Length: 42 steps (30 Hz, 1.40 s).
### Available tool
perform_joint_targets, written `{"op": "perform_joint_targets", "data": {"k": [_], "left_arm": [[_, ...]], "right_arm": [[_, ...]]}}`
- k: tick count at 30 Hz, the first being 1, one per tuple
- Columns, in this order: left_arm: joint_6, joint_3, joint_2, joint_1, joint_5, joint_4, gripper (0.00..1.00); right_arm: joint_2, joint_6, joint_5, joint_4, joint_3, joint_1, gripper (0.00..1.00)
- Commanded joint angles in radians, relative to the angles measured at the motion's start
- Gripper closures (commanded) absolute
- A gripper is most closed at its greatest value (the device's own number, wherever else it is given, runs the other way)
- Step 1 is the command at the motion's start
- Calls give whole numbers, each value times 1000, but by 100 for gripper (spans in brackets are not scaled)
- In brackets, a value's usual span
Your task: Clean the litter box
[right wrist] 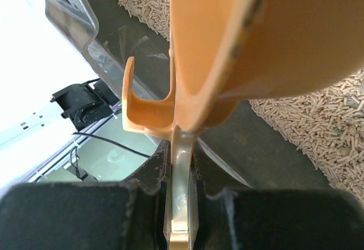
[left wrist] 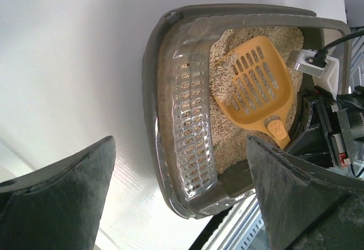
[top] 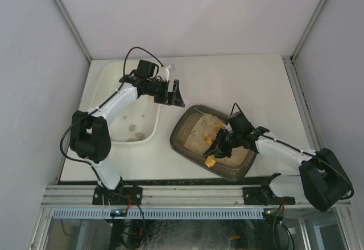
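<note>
White table [top: 239, 79] inside a plain white-walled booth, metal rail along the near edge. Starting at the right gripper [right wrist: 179, 196]: it's clamped tight on the handle of an orange slotted scoop [left wrist: 253, 85], and in its own wrist view the scoop's underside fills the upper right of the picture, and you get broad patches of pellets past it. The scoop head lies on the beige pellet litter [left wrist: 227, 142] inside the litter box [top: 183, 139], the dark grey-brown tray sitting at about 5 o'clock from the table's middle, turned at an angle. There's a clear perforated plastic panel [left wrist: 190, 125] lying along one short end of the tray, on the side away from the right arm. From above, the right wrist and its cable cover a good chunk of the tray's middle, so the scoop mostly shows as orange bits poking out either side. The left gripper [top: 170, 95] is spread wide with nothing in it, hanging at roughly 11 o'clock from the tray, not touching it, over the right rim of the white tub [top: 108, 79]. That tub sits at 9 o'clock on the table with a few brownish specks [top: 133, 129] on its floor.
</note>
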Motion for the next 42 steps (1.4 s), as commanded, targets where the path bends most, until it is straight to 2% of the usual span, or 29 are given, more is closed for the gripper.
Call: {"op": "perform_joint_targets", "data": {"k": [1,14,23,30,39,42], "left_arm": [[11,-15,-17,4,32,24,0],[11,-14,-9,-1,29,19,0],[11,-12,-9,-1,32,17,0],[12,-14,-6,-1,39,17,0],[14,-15,-2,-4,43,18,0],[17,-17,-2,-4,42,17,0]], "right_arm": [[10,-34,-10,-112,13,-16,100],[258,7,-31,140,58,-29,100],[271,5,86,302,57,-36,100],[269,72,91,626,-38,-15,100],[370,178,-20,1163,-156,3,100],[405,189,-56,1234,-164,8,100]]}}
